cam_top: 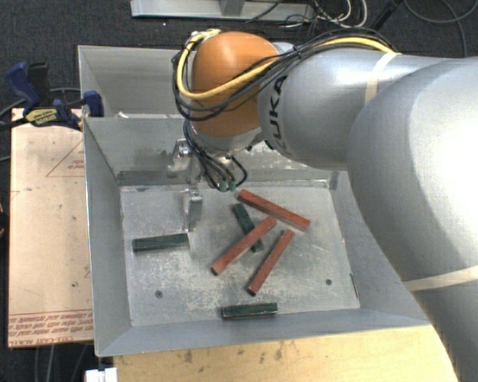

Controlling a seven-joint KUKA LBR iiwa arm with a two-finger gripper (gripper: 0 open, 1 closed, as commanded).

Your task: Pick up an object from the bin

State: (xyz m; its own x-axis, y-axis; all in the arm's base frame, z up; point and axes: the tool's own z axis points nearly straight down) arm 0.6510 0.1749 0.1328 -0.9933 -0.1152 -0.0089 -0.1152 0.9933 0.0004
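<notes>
My gripper hangs below the orange cover over the left-middle of the bin floor, with nothing seen in it. A dark green flat bar lies just below and to its left, apart from it. To its right three red-brown bars lie close together: one slanting at the top, one long diagonal bar and one steeper bar. A short dark green bar is partly tucked under the long diagonal one.
Another dark green bar lies flat near the bin's front wall. The arm's large grey body covers the bin's right side and back right corner. Bare floor shows at the front left.
</notes>
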